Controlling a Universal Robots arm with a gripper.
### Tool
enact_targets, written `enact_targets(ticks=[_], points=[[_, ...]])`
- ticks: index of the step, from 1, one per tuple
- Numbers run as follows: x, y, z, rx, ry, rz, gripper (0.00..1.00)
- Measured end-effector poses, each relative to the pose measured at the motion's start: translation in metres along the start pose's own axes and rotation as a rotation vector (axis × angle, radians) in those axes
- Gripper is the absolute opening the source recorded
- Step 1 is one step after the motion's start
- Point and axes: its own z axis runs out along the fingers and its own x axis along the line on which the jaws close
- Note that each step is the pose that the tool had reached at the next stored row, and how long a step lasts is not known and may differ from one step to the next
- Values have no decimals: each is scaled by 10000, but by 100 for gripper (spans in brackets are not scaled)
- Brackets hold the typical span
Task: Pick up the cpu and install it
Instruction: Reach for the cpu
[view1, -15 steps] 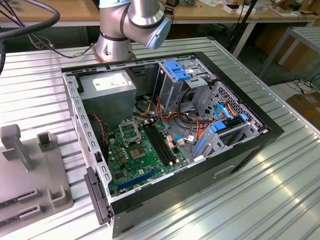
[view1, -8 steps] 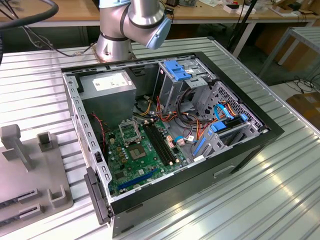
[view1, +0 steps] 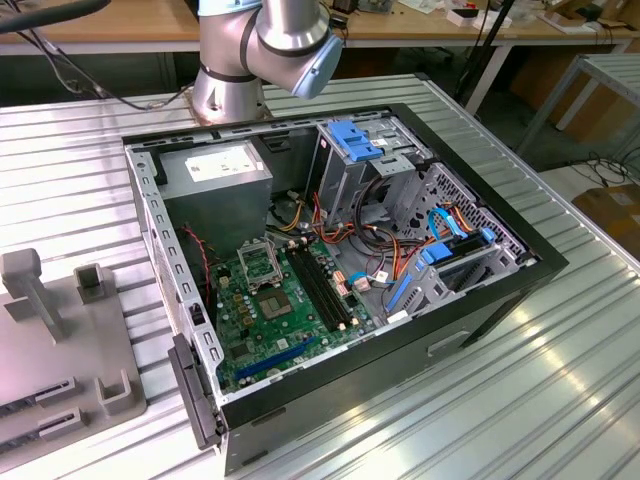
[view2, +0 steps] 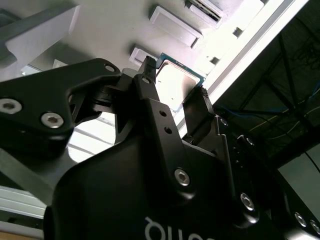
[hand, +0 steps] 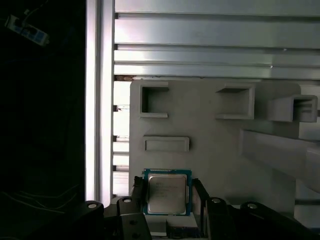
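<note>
The cpu (hand: 166, 193), a thin square chip with a silvery top and greenish rim, sits between my black fingers, and my gripper (hand: 168, 196) is shut on its two opposite edges. In the second wrist view the cpu (view2: 178, 86) shows bright between the fingertips of the gripper (view2: 175, 80). It hangs over the pale grey fixture tray (hand: 215, 150). In the exterior view the green motherboard (view1: 300, 320) lies in the open computer case (view1: 500, 280), its square metal socket (view1: 262, 262) near the power supply. My arm (view1: 270, 40) rises at the back.
The grey fixture tray (view1: 60, 350) with posts and slots stands at the exterior view's left on the ribbed metal table (view1: 560, 400). Inside the case are cables, black memory slots (view1: 322, 285), blue drive brackets (view1: 355, 140) and a small dark chipset chip (view1: 272, 303).
</note>
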Motion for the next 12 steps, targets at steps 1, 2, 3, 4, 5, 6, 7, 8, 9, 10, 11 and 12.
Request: enact_targets(ticks=[1, 2, 3, 4, 5, 6, 7, 8, 9, 10, 11, 12], points=[[0, 0, -9, 0, 0, 0, 47], [0, 0, -19, 0, 0, 0, 47], [1, 0, -28, 1, 1, 0, 47], [1, 0, -37, 0, 0, 0, 47], [2, 0, -45, 0, 0, 0, 47], [2, 0, -55, 0, 0, 0, 47], [2, 0, -65, 0, 0, -1, 47], [2, 0, -79, 0, 0, 0, 47], [3, 0, -89, 0, 1, 0, 47], [3, 0, -108, 1, 0, 0, 47], [4, 0, -116, 0, 1, 0, 47], [4, 0, -125, 0, 0, 0, 47]])
